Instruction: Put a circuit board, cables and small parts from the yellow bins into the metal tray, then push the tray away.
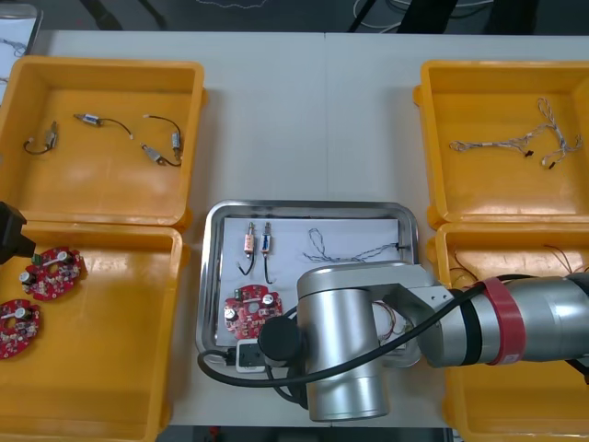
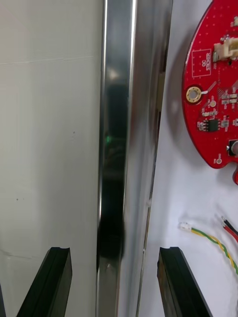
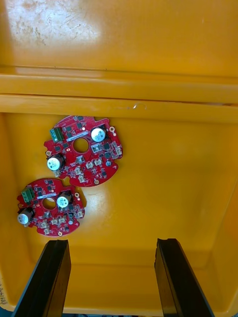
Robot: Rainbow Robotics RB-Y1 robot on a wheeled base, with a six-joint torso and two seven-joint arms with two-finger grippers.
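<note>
Left fingers (image 3: 53,277): spread, holding nothing, hanging over the near-left bin (image 1: 110,368), two spare boards (image 3: 82,148) just ahead of them. Far-left bin (image 1: 101,184) has four spare parts (image 1: 87,118) with black leads in it. Tray (image 1: 308,205) sits mid-worktop between the bins and looks loaded: board (image 1: 250,311) at its near-left corner, two parts (image 1: 258,241) beyond that, blue-white cable (image 1: 354,247) toward the far right, red-yellow cable (image 2: 213,238) just beside the board. So I read loading as done and the push as the step in hand. My right arm (image 1: 442,331) reaches in from the right across the tray's near edge. Right fingers (image 2: 176,282) are spread and straddle the rim near the middle of the near side: one over bare worktop (image 2: 49,124), the other over the tray's white liner, near the red-yellow cable's white plug. Nothing pinched. Next move, as I judge it: get solid contact on the rim, then drive straight away from me. Contact is about centred, but the tray could yaw toward a bin; watch that. Inner finger should clear the plug or it'll drag the cable. Far-right bin (image 1: 497,101) holds a tangle of spare cables (image 1: 525,138); near-right bin (image 1: 515,414) is mostly under my arm.
</note>
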